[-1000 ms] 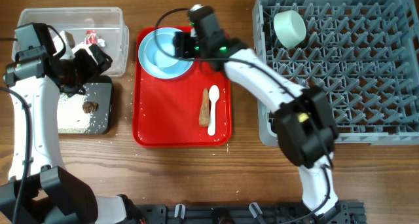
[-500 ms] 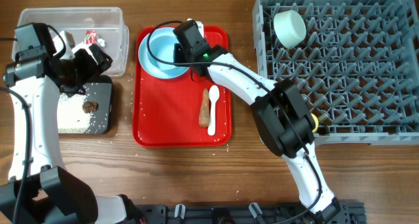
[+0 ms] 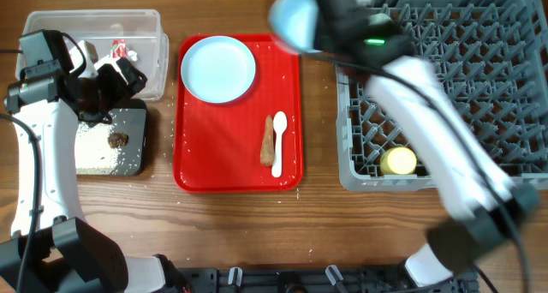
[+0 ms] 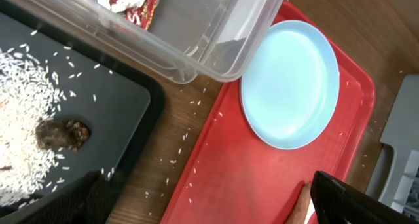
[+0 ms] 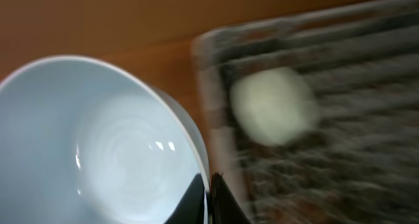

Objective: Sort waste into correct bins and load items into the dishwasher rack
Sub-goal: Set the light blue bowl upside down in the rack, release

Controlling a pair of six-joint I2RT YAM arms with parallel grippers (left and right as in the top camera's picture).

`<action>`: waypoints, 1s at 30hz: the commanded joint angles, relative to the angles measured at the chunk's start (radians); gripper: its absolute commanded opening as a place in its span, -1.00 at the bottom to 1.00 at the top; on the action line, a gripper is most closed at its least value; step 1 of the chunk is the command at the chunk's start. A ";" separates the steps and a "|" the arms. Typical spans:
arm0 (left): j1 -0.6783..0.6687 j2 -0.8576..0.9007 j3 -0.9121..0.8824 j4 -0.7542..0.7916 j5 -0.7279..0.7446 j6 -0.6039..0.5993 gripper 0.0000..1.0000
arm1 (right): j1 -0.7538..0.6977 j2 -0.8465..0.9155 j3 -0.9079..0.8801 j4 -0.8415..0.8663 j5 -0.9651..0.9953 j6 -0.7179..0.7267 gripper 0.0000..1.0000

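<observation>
Two fingers of the right tool [image 5: 208, 195] clamped the rim of the small light blue bowl [image 3: 293, 17], held up at two o'clock from the plate [image 3: 218, 68], by the dishwasher rack's [image 3: 501, 70] eleven-o'clock corner. The left tool [image 3: 118, 77] gaped wide and empty at the clear tub's [image 3: 43, 23] five o'clock.

Right arm [image 3: 428, 113]: motion-blurred overhead, hides part of dishwasher rack [image 3: 479, 36]. Small light blue bowl [image 3: 295, 17]: smeared outline. Pale green bowl [image 5: 273, 106]: blurred blob. Left end effector fingers [image 4: 353, 201]: cropped at bottom edge.
</observation>
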 commanded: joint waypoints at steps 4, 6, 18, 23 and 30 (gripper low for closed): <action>-0.003 0.006 -0.004 0.003 -0.002 0.008 1.00 | -0.026 -0.047 -0.056 -0.437 0.674 0.251 -0.92; -0.003 0.006 -0.004 0.003 -0.002 0.008 1.00 | -0.035 -0.030 -0.138 -0.436 0.737 0.175 -0.91; -0.003 0.006 -0.004 0.003 -0.002 0.008 1.00 | -0.140 0.135 -0.309 0.129 0.839 -0.688 -0.91; -0.003 0.006 -0.004 0.003 -0.002 0.008 1.00 | -0.146 0.172 -0.354 0.138 0.778 -0.686 -0.91; -0.003 0.006 -0.004 0.003 -0.002 0.008 1.00 | -0.145 0.187 -0.410 0.181 0.639 -0.687 -0.91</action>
